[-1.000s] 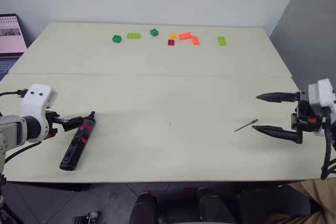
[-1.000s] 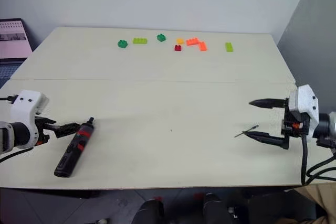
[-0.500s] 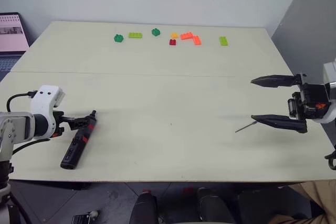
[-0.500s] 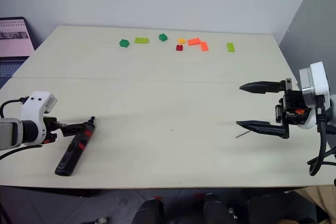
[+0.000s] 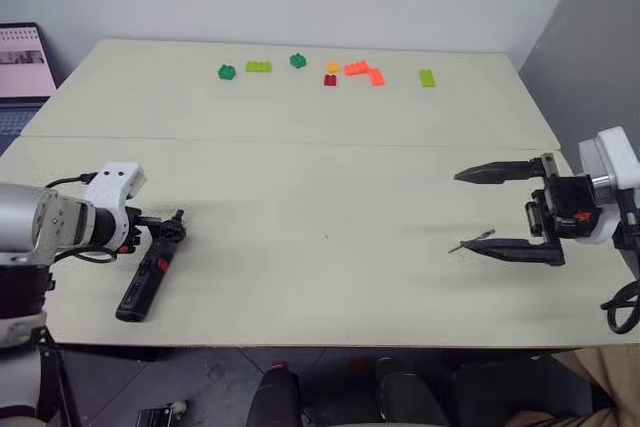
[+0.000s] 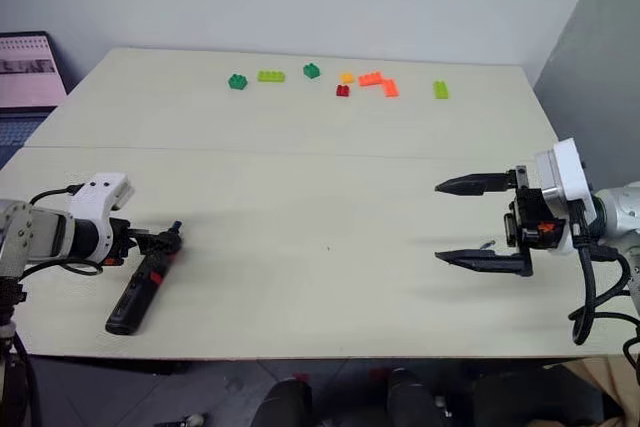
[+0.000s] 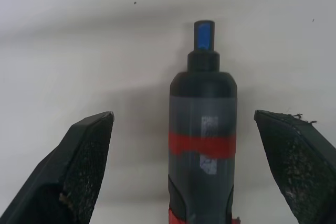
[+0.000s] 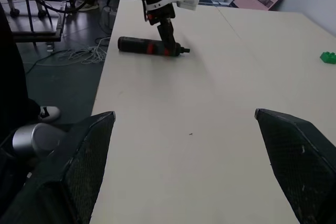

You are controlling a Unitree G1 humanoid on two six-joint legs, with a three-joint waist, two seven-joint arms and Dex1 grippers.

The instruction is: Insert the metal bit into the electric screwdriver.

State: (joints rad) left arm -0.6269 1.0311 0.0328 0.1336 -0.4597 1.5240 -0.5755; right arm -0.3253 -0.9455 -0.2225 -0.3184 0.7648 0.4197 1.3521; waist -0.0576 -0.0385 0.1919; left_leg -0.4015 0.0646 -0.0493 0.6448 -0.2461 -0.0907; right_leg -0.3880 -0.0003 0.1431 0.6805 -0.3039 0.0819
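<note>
I see the electric screwdriver (image 5: 150, 270) lying flat on the pale worktop (image 5: 320, 177) near its front left corner, narrow tip pointing away from me toward the far side. My left gripper (image 5: 168, 231) sits low over the tip end of it, jaws spread wide; in the left wrist view the tool's black body with its red band lies between the two fingers (image 7: 79, 166), with bare worktop showing on each side, so nothing is pinched.

The metal bit (image 5: 470, 241) lies on the worktop at the right side, well apart from the screwdriver, a thin grey rod set at a slant. My right gripper (image 5: 468, 210) points toward the left across the worktop, jaws spread, one finger above the other. The lower finger (image 5: 510, 248) is well above the bit; it does not touch it.

Along the far edge I see a row of toy bricks (image 5: 327, 71) in green, orange, yellow and red. A laptop (image 5: 22, 72) stands off the far left corner.
</note>
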